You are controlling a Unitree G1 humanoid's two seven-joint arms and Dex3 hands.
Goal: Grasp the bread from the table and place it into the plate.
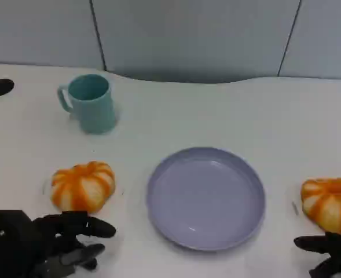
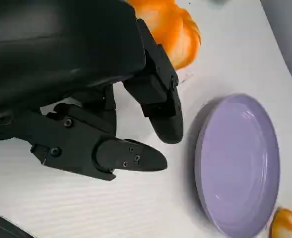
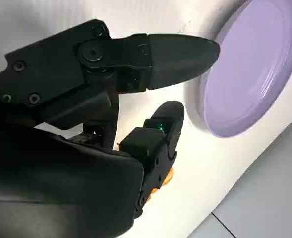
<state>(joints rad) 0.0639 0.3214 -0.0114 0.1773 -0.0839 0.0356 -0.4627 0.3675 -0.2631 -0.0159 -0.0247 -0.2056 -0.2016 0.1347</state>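
Observation:
Two orange-and-white pumpkin-shaped breads lie on the white table: one bread left of the lilac plate, the other bread to its right. The plate is bare. My left hand hovers just in front of the left bread, fingers spread and holding nothing; its wrist view shows the left hand beside that bread and the plate. My right hand sits in front of the right bread, fingers apart; the right wrist view shows the right hand near the plate.
A teal mug stands at the back left of the table. Dark round holes mark the table's far left and far right edges. A grey panelled wall rises behind the table.

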